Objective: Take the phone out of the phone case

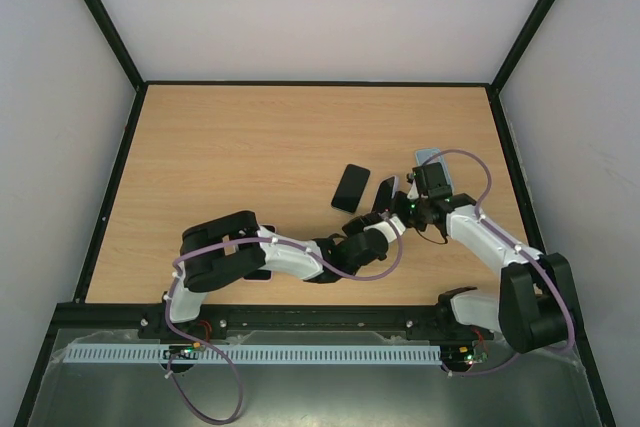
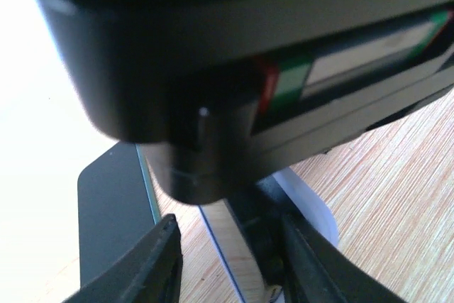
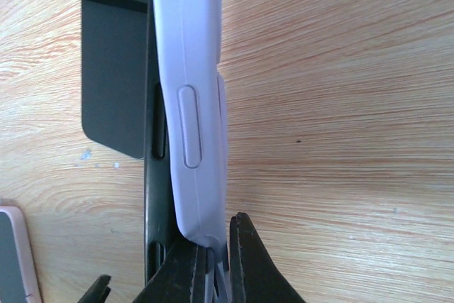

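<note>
Separating step: the right gripper (image 3: 213, 255) pinches the pale phone case (image 3: 188, 104), and the half-open left gripper (image 2: 230, 250) should next clamp the phone (image 3: 150, 211).

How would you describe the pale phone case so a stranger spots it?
On the wooden table, find the right arm's fingers. The phone case stands on edge, pinched between them. Unlike the black phone lying flat alongside, it is pale lilac.

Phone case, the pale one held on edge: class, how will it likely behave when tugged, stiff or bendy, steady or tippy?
The phone case probably flexes: its wall curves where the right gripper pinches its end. Standing on a thin edge, it would likely topple if released. Its smooth skin might slip.
</note>
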`<act>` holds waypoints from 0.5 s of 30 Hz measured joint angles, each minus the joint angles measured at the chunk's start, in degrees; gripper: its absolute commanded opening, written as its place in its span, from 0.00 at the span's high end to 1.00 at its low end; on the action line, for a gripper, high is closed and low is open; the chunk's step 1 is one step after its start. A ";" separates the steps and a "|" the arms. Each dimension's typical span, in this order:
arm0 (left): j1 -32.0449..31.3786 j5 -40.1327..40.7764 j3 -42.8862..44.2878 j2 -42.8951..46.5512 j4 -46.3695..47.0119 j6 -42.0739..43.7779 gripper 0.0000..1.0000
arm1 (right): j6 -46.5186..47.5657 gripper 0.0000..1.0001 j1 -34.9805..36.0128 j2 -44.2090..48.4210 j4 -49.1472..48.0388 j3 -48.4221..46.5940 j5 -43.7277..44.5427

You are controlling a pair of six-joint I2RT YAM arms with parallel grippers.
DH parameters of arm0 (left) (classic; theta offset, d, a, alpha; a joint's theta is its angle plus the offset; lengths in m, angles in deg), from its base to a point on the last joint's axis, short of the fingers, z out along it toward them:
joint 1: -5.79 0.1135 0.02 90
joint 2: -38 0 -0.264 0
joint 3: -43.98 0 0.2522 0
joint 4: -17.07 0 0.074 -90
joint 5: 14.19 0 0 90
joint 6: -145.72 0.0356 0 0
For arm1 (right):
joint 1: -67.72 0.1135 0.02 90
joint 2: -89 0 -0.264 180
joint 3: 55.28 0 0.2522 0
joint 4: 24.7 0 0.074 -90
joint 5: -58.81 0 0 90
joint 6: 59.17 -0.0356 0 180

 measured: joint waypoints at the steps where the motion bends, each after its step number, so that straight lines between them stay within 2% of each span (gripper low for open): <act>1: -0.04 0.13 0.00 0.00 0.07 0.24 0.68 | 0.04 0.98 0.00 0.20 -0.24 0.00 -0.37; 7: -0.17 0.22 -0.17 0.00 0.70 0.39 0.88 | 0.17 0.98 0.00 1.09 -1.09 0.02 -1.31; 13: -0.15 0.81 -2.82 1.09 4.55 -0.90 0.97 | 0.11 0.98 -0.02 3.08 -1.11 0.87 -1.64; 15: -0.15 0.72 -3.72 1.86 5.31 -1.64 0.97 | 0.20 0.98 0.07 3.58 -1.11 0.90 -1.75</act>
